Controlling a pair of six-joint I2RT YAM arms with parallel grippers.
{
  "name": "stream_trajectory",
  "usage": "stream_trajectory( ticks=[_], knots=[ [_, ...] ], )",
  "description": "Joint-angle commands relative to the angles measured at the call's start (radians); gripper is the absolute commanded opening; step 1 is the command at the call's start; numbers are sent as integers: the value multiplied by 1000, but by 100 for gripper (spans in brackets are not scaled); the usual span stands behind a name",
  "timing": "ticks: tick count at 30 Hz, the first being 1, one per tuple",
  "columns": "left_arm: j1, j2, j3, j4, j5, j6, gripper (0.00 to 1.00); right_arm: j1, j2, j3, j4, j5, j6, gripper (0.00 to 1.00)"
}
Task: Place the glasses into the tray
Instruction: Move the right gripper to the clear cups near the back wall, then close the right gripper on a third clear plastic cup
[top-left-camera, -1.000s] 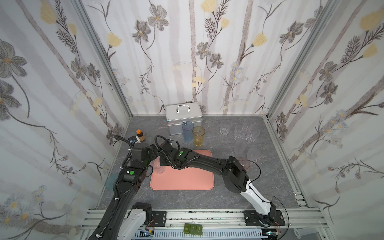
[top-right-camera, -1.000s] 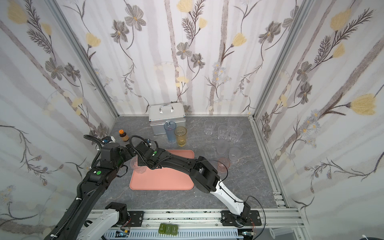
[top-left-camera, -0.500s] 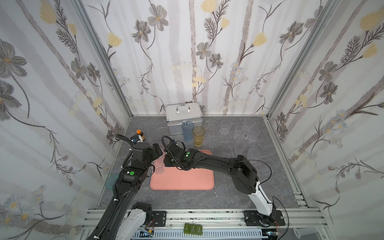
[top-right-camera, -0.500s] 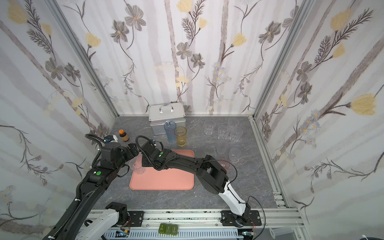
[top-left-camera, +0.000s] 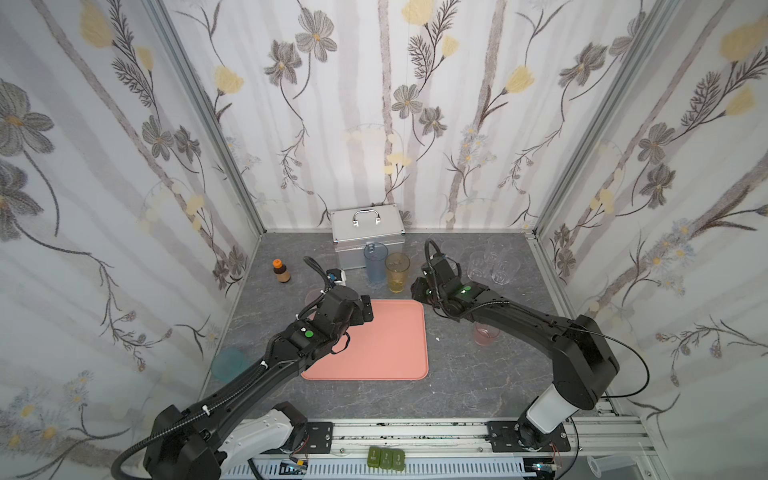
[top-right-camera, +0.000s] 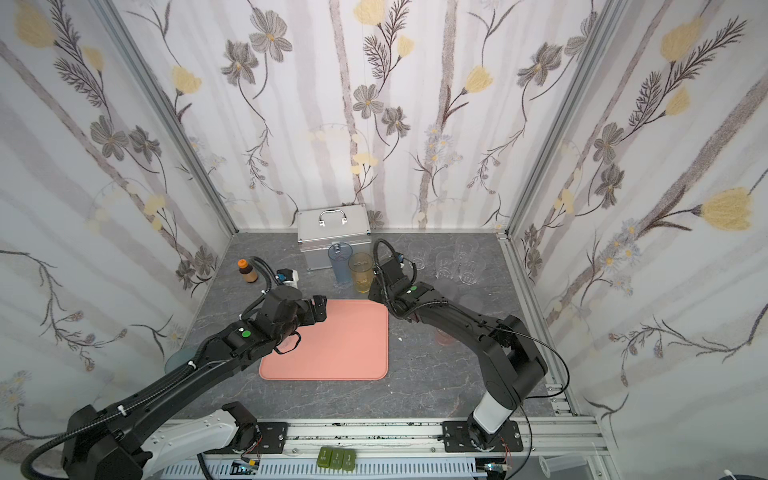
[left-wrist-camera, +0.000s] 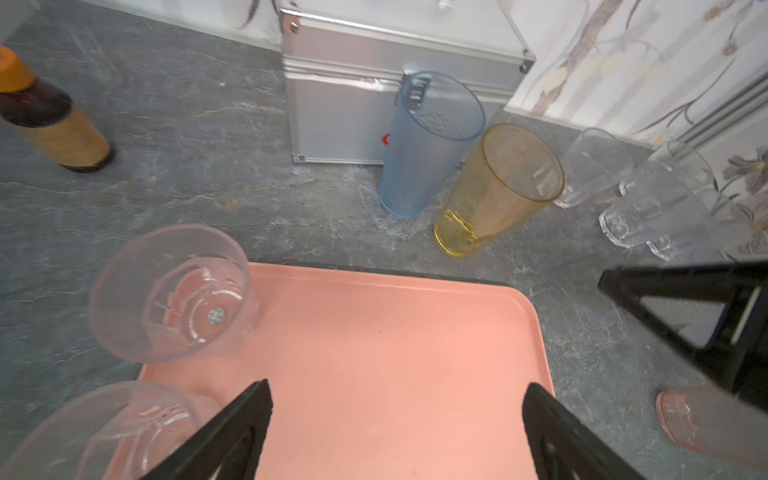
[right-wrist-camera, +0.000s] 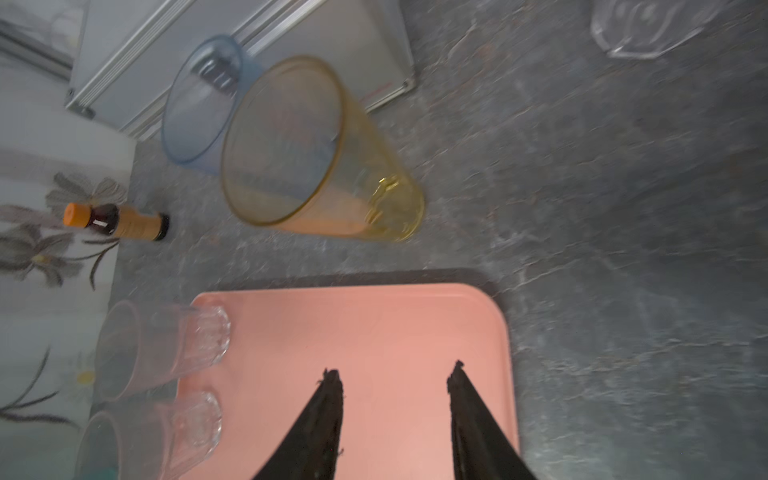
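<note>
The salmon-pink tray (top-left-camera: 395, 353) (top-right-camera: 345, 345) lies mid-table. Two clear glasses (left-wrist-camera: 174, 295) (left-wrist-camera: 104, 432) stand at its far left corner; in the right wrist view they are the upper glass (right-wrist-camera: 166, 345) and the lower glass (right-wrist-camera: 158, 432). My left gripper (top-left-camera: 366, 308) (left-wrist-camera: 395, 399) hovers open over the tray beside them, holding nothing. My right gripper (top-left-camera: 417, 289) (right-wrist-camera: 395, 370) is open and empty above the tray's far right corner. A blue glass (top-left-camera: 375, 259) and an amber glass (top-left-camera: 397, 272) stand behind the tray. Clear glasses (top-left-camera: 492, 266) are at the back right, a pink glass (top-left-camera: 484, 332) right of the tray, and a teal glass (top-left-camera: 230, 363) by the left wall.
A silver metal case (top-left-camera: 368, 230) with a handle stands against the back wall, just behind the blue glass. A small brown bottle (top-left-camera: 281, 272) with an orange cap is at the back left. Walls close in three sides.
My right gripper has opened and pulled away from the tray's far left corner, moving right to the far right corner. A clear glass stays where it was. The left gripper opened slightly wider.
</note>
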Motion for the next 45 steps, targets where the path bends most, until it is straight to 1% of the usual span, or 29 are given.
stream_trajectory(
  ticks=[1,4,6,8,11,13,17,19,21,25,30,35,39,43,45],
  knots=[
    [-34,52,-42,165,-5,-35,97,-74,-15,32,2,62,-57,45],
    [-54,103,-73,244,13,-31,98,-170,15,99,-38,95,-45,46],
    [-73,115,-94,294,-6,-11,98,-233,46,125,-38,85,-22,46],
    [-107,85,-147,380,-54,27,99,-289,90,153,-35,48,11,46],
    [-133,-5,-279,576,-54,112,99,-336,132,168,1,33,54,46],
    [-134,-59,-328,627,-62,127,100,-355,158,178,14,30,72,46],
    [-130,-117,-367,624,-79,140,100,-384,216,202,30,24,97,46],
    [-124,-124,-373,622,-80,131,100,-395,246,220,48,-1,103,46],
    [-116,-122,-369,620,-73,129,100,-400,282,255,49,-29,106,46],
    [-95,-101,-342,578,-70,124,100,-401,343,317,49,-49,120,46],
    [-70,-96,-315,530,-32,114,100,-405,414,381,47,-71,147,45],
    [-58,-102,-304,491,-20,108,100,-414,456,404,54,-77,178,44],
    [-51,-105,-287,466,3,115,100,-420,485,423,54,-78,177,43],
    [-45,-107,-274,464,17,114,100,-421,504,435,51,-86,172,39],
    [-43,-98,-269,463,33,114,100,-421,508,433,49,-85,168,33]
  ],
)
